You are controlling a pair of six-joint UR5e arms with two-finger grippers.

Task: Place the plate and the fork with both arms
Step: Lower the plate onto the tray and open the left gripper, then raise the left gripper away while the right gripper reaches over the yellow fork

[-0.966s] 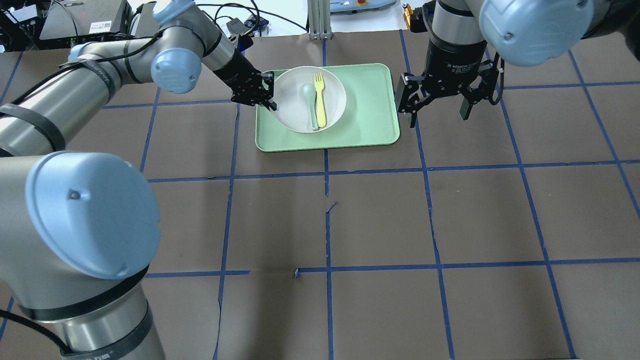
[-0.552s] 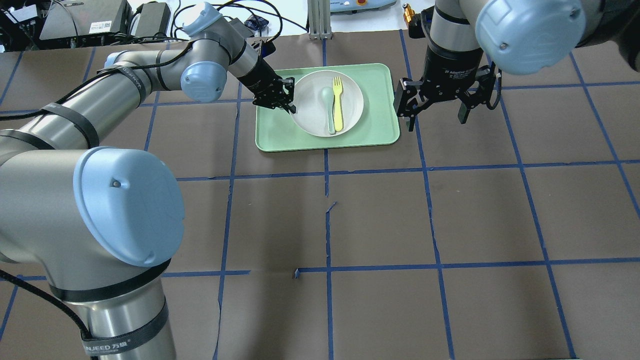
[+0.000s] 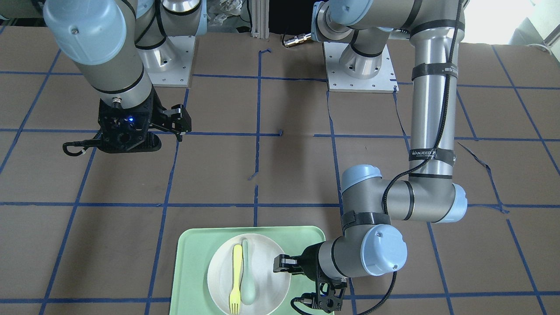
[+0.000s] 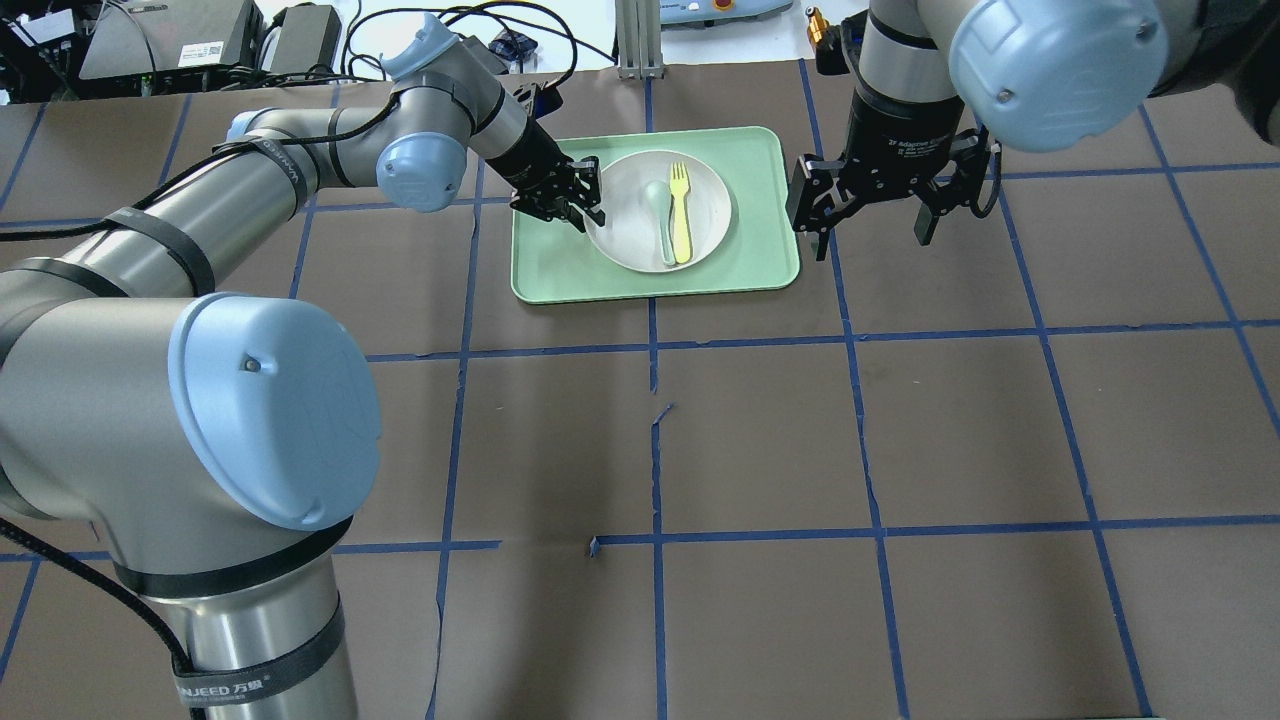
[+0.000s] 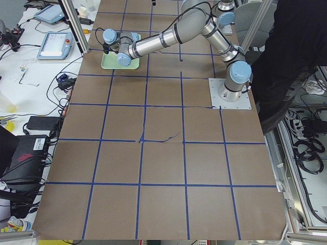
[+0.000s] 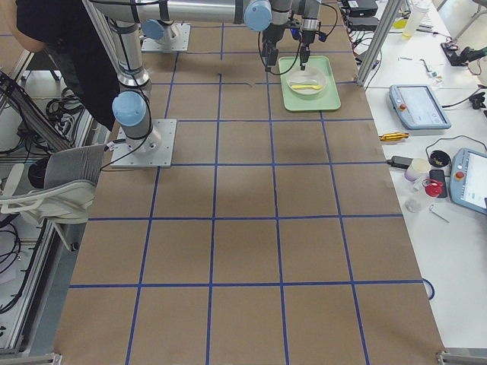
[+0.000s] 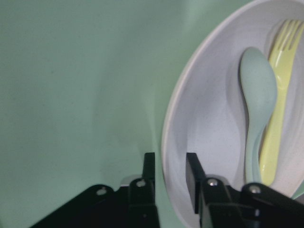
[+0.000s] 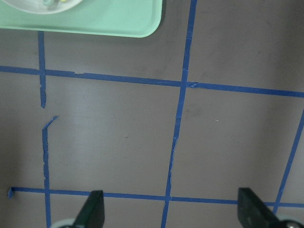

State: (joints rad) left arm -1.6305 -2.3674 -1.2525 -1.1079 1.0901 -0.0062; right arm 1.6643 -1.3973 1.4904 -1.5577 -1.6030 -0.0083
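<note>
Left gripper (image 4: 592, 212) is letting go of the rim of the plate (image 4: 626, 222) on the side toward the left edge of the surface (image 4: 760, 430). The left wrist view is showing one finger inside the rim and one outside. The plate is sitting within the mint-green tray (image 4: 760, 200), which is lying by the far edge of the surface, about midway along it. The fork (image 4: 682, 215) is lying in the plate with its tines pointing toward the far edge, touching the pale spoon (image 4: 657, 195) beside it. The right gripper (image 4: 873, 240) is hovering with its jaws spread wide and holding nothing, over bare surface just beside the tray's end that faces the right edge.

The task is looking nearly done. The hold on the plate is being released. The plate is in the tray, and the fork is lying in the plate, so only drawing the left gripper away is remaining.

Whether the plate is resting flat or is raised slightly off the tray is hard to judge. The front-facing view is cutting off the plate's outer edge, the right wrist view is catching only a tray corner and a sliver of plate, and both side views are showing the grippers too small to read.
</note>
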